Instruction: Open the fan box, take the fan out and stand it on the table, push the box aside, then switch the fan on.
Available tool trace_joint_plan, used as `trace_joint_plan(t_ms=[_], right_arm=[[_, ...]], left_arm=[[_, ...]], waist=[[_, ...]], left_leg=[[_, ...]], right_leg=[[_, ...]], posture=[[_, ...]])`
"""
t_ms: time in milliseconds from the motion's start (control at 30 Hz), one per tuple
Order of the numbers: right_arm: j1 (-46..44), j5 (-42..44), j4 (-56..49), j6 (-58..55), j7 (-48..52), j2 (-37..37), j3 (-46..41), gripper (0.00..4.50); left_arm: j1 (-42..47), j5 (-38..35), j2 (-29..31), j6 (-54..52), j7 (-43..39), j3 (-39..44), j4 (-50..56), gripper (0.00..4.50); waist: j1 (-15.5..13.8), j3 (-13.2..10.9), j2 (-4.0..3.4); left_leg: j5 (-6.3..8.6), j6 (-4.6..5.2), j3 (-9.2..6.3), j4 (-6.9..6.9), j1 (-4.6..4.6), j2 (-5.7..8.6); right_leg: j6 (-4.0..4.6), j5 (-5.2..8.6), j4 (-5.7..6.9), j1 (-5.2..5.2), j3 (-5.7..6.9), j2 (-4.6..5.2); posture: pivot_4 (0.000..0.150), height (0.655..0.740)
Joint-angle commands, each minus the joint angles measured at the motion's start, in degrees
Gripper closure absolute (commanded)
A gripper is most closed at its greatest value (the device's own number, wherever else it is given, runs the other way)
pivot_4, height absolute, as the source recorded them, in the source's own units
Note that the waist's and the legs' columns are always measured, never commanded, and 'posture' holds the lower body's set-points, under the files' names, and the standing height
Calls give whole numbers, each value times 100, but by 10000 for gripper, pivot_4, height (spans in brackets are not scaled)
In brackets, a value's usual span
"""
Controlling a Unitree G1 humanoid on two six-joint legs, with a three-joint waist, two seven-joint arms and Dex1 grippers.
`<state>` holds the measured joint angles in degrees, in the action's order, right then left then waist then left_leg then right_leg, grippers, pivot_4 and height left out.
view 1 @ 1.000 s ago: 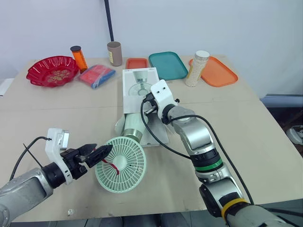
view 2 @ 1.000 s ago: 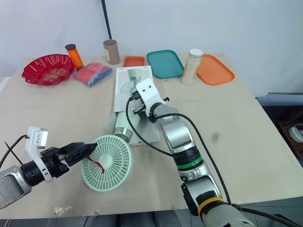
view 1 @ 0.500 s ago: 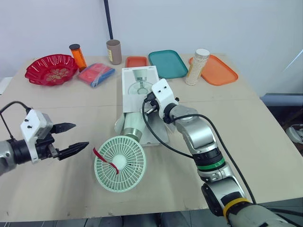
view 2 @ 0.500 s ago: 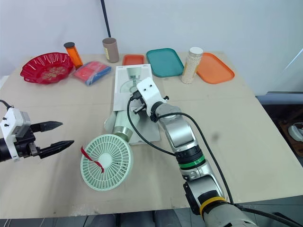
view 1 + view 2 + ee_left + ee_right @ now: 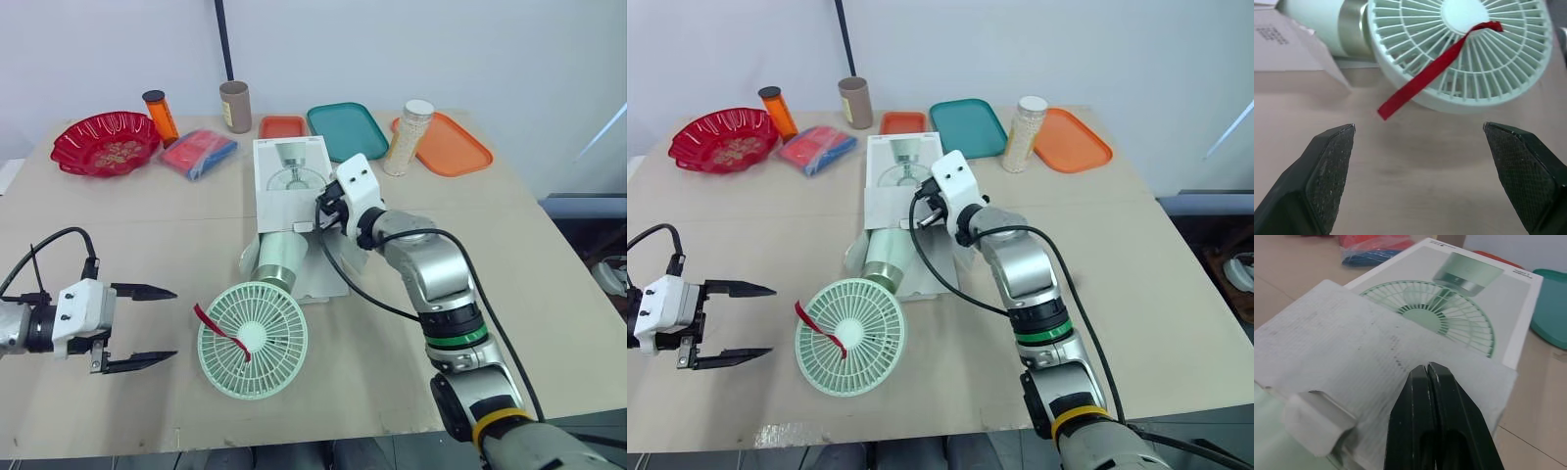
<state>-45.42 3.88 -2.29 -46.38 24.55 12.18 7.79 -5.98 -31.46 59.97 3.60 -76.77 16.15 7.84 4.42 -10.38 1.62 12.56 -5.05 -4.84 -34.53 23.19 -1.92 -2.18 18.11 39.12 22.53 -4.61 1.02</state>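
Fan (image 5: 253, 339) lying at 3 o'clock of wide-open, empty left fingers (image 5: 142, 290), stem toward 12; right fingers (image 5: 1420, 401) pressed together over fan box (image 5: 290, 171).

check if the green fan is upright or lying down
Lying down: the pale green round fan faces up, stem across the open white cardboard box.

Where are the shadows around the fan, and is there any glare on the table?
Left wrist view: a soft shadow lies on the table under the rim of the fan. Left eye view: the light is even, with no glare on the table.
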Motion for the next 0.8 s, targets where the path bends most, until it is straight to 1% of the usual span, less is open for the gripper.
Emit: trace_joint_plan(t_ms=[33,133,167,233,267,300,333,367,433,467,500,667,800], right_arm=[[-264,432,-699,-252,246,109,-318,45000],[-396,963,-1059,-733,461,202,-689,45000],[-467,1294,-1252,-1068,605,260,-897,42476],[-545,1679,-1462,-1470,723,341,-1107,37146],[-565,1841,-1570,-1629,795,427,-1162,32666],[-567,2210,-1830,-1913,1051,635,-1312,27287],[-570,2499,-2023,-2133,1229,791,-1427,23633],[-511,2867,-2284,-2377,1517,1079,-1529,18695],[-381,3332,-2601,-2611,1871,1523,-1622,8523],[-256,3532,-2766,-2665,2066,1805,-1656,4079],[-141,3712,-2902,-2699,2236,2057,-1707,1258],[267,4370,-3172,-2559,2763,2954,-1922,1258],[681,4875,-3350,-2484,3264,3723,-2128,1258]], left_arm=[[106,40,-125,67,-68,-2,65,193],[194,196,-236,235,-111,-94,12,193],[265,247,-279,261,-101,-131,-28,24],[349,300,-332,275,-91,-161,-74,0],[374,327,-331,319,-129,-184,-89,0],[412,350,-351,326,-126,-221,-106,0],[443,368,-368,329,-123,-249,-122,0],[465,412,-382,388,-155,-299,-148,0],[513,463,-408,434,-179,-357,-209,0],[528,466,-426,390,-160,-371,-237,0],[542,484,-439,425,-192,-392,-275,0],[569,546,-527,583,-285,-479,-344,0],[609,655,-638,973,-454,-605,-454,0]], waist=[[5,0,0],[3,-1,-2],[-1,-1,-2],[-6,-1,-1],[-4,0,-1],[-6,-1,-2],[-8,-2,-4],[-8,-2,-4],[-11,-4,-7],[-12,-3,-6],[-13,-3,-5],[-2,-6,-10],[-18,-5,-9]], left_leg=[[1,3,1,-1,1,-3],[1,4,0,-2,1,-3],[1,5,-1,-3,1,-2],[1,6,-5,-6,3,-2],[1,7,-6,-8,3,-2],[1,8,-6,-8,2,-2],[1,9,-7,-10,2,-2],[1,12,-8,-10,4,-1],[3,17,-8,-11,6,3],[4,20,-8,-12,5,3],[5,23,-9,-13,5,3],[6,38,-5,-29,3,2],[6,47,-6,-31,0,2]], right_leg=[[0,-1,1,1,0,-2],[0,-2,2,0,1,-1],[0,-2,2,-1,2,-1],[0,-3,3,-3,6,-1],[0,-3,3,-4,7,-1],[0,-4,4,-4,7,-1],[2,-5,5,-4,9,-1],[1,-4,5,-5,10,1],[0,-4,4,-6,11,4],[0,-3,4,-7,12,5],[-1,-3,3,-9,15,5],[0,-12,5,-12,15,3],[-3,-11,4,-20,16,2]], posture=[[1500,7400],[1500,7400],[1500,7400],[1500,7400],[1500,7400],[1500,7400],[1500,7400],[1500,7400],[1500,7400],[1500,7400],[1500,7400],[1500,7400],[1500,7400]])
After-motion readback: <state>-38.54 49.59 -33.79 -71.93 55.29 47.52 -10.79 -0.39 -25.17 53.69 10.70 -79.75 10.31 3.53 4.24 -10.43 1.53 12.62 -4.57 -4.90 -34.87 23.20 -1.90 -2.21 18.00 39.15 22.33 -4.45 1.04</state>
